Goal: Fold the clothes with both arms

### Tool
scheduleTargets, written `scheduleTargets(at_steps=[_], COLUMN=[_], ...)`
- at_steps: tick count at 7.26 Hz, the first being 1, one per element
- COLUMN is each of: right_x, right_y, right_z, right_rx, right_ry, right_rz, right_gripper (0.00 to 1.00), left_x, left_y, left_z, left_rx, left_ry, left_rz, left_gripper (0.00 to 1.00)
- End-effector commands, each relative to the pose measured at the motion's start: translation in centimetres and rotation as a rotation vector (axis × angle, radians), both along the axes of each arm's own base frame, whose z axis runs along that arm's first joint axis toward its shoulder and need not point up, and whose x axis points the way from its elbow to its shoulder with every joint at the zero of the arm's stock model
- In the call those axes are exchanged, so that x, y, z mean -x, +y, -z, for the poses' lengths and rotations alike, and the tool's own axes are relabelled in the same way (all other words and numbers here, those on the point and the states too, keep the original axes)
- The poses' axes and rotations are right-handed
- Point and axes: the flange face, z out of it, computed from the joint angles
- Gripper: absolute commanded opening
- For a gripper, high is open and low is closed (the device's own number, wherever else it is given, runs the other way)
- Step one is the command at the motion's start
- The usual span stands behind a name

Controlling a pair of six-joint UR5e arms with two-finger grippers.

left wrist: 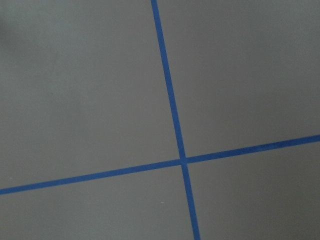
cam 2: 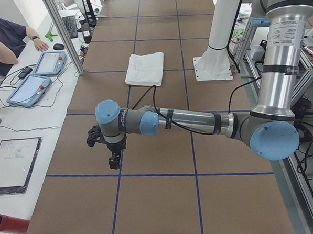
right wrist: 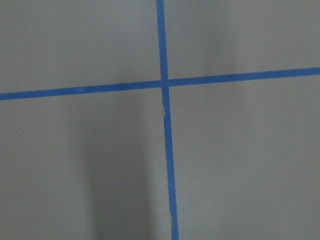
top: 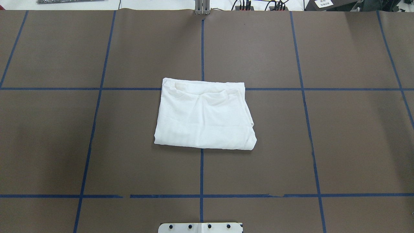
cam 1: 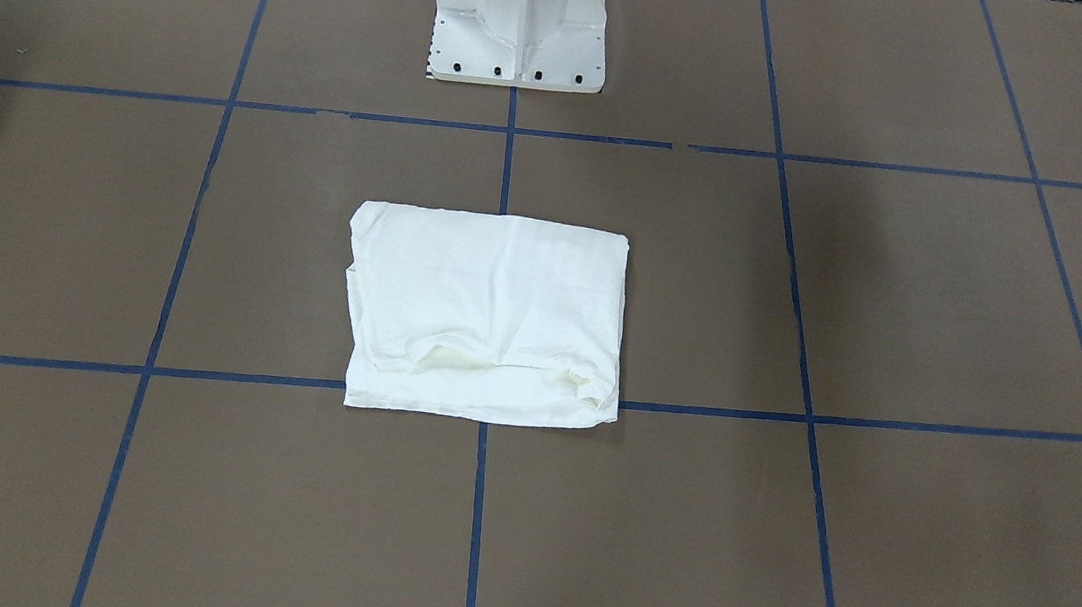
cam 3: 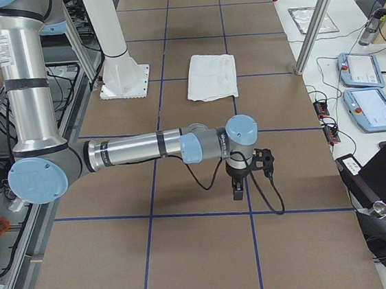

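Brown paper crossed with blue tape covers the table (top: pixel 97 145), and the white shirt (top: pixel 203 116) lies folded into a rectangle at its middle. The left gripper (cam 2: pixel 113 161) and right gripper (cam 3: pixel 237 193) hang well apart from it; I cannot tell whether either is open. Folding looks finished, so any last touch should press the puffy edge flat, not drag it.

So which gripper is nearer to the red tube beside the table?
Left. The left gripper hangs over the table end where the red tube lies, just off the edge. The right gripper hangs over the opposite end, beyond the folded shirt.
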Motion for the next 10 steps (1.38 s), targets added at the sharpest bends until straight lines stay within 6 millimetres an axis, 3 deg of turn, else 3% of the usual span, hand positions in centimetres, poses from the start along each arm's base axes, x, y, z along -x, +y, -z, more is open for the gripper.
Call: scheduleTargets(at_steps=[1,2,3,5,6,7,10], right_x=[-1.4,-1.7,-1.8,-1.7,-1.3,-1.1,-1.1], right_y=[1.6,1.2,1.0,0.7,0.3,0.2,0.3], right_z=[-0.8,0.3,2.6,3.3,3.6,3.7,3.0], right_rx=[0.006,-0.013,-0.041,-0.033,-0.023,-0.016,-0.004], right_ry=[0.001,0.009,0.024,0.028,0.022,0.019,0.015], right_rz=[-0.023,-0.031,-0.042,-0.060,-0.068,-0.074,-0.076], right_gripper=[1.00,1.00,1.00,1.00,1.00,1.00,1.00], left_x=[0.0,0.1,0.1,0.2,0.6,0.6,1.1], left_y=[1.3,1.3,1.4,1.5,3.0,3.4,3.6], left_z=[-2.2,-2.1,-1.9,-2.1,-3.4,-3.6,-3.9], left_rx=[0.015,0.017,0.016,0.019,0.034,0.037,0.043], left_ry=[0.019,0.019,0.019,0.017,0.018,0.020,0.021], left_rz=[-0.041,-0.040,-0.038,-0.035,-0.031,-0.031,-0.022], left_gripper=[1.00,1.00,1.00,1.00,1.00,1.00,1.00])
